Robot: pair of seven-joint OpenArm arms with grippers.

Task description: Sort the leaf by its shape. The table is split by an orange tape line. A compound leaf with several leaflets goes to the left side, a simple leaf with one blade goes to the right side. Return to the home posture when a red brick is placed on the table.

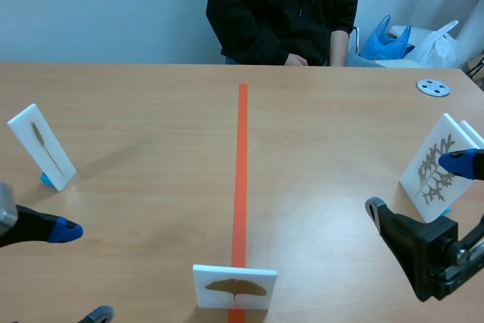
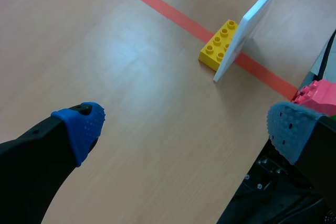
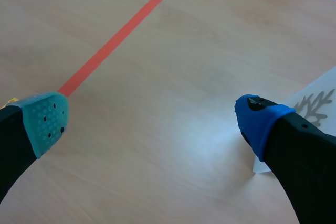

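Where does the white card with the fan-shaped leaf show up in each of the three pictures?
Scene view: the fan-leaf card stands nearest the robot, on the orange tape line.
Left wrist view: seen from the side, on a yellow brick on that line.
Right wrist view: not in it.
Shared landmark: the orange tape line.

Bright, even light is falling from overhead onto the light-brown wooden table (image 1: 151, 111), and a faint, soft shadow is trailing beside the white upright card bearing a slender leaf (image 1: 42, 147). In both wrist views a pale, diffuse sheen is glaring off the wood.
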